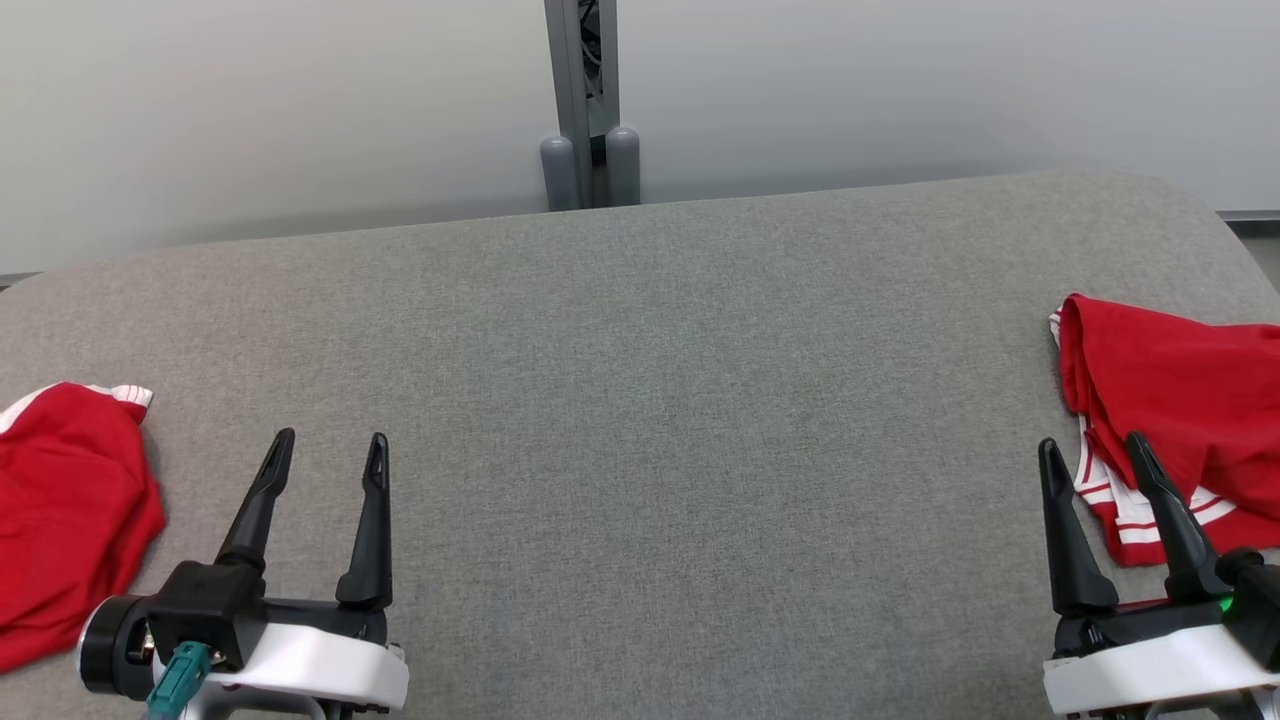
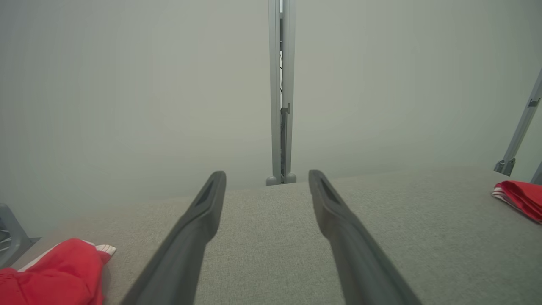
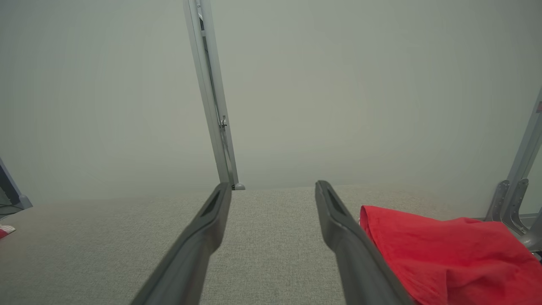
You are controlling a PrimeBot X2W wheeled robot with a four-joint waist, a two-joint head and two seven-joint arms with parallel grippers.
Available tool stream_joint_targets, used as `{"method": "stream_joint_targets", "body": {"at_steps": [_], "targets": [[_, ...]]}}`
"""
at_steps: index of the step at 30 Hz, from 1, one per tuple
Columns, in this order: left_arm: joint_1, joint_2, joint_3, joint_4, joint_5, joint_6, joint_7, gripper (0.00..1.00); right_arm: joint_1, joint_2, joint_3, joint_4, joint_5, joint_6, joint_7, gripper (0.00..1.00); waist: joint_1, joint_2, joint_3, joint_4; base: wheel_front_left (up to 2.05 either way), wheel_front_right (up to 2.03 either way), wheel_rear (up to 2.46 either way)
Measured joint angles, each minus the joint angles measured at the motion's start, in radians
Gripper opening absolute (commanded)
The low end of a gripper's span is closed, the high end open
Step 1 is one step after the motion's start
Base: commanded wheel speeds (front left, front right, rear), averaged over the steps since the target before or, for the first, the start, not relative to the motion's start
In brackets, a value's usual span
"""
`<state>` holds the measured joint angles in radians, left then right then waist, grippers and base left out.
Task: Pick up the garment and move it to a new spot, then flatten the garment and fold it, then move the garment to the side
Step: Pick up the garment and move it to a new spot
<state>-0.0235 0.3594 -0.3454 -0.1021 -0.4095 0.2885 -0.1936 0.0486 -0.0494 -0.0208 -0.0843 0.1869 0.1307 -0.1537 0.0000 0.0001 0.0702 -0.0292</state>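
Nearest the robot, the left pincer (image 1: 331,436) hovers low over the grey cloth-covered table (image 1: 640,400) with its two dark fingers spread apart and nothing between them. The right pincer (image 1: 1090,440) is spread just as wide and is also empty.

Just outside the left pincer, the left red garment (image 1: 70,500) lies crumpled at the table's left edge, a white-trimmed hem showing at its top. It is near the pincer but apart from it. On the other side, the right red garment (image 1: 1180,400) lies bunched at the table's right edge, its white-striped band turned toward the robot. In the head view the right pincer's outer finger (image 1: 1165,510) crosses that striped band. In the right wrist view the same finger (image 3: 351,245) runs along the cloth's near edge (image 3: 444,250). Whether they touch I cannot tell.

Between the two garments the table is a broad stretch of grey weave. Beyond its far edge stands a grey metal post (image 1: 582,100) against a pale wall (image 1: 250,100).
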Motion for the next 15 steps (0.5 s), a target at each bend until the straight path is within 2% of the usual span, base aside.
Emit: {"method": "stream_joint_targets", "body": {"at_steps": [8, 15], "targets": [[-0.004, -0.007, -0.003, 0.01, -0.01, 0.0, 0.001, 1.0, 0.002, 0.0, -0.009, -0.002, 0.006, 0.0, 0.014, 1.0, 0.0, 0.0, 0.003, 0.031, 0.0, 0.0, 0.0], [-0.011, -0.018, 0.002, 0.034, -0.027, 0.002, -0.001, 1.0, 0.002, 0.001, 0.003, -0.012, 0.006, 0.0, 0.032, 1.0, 0.0, 0.0, 0.005, 0.11, 0.0, 0.0, 0.0]]}}
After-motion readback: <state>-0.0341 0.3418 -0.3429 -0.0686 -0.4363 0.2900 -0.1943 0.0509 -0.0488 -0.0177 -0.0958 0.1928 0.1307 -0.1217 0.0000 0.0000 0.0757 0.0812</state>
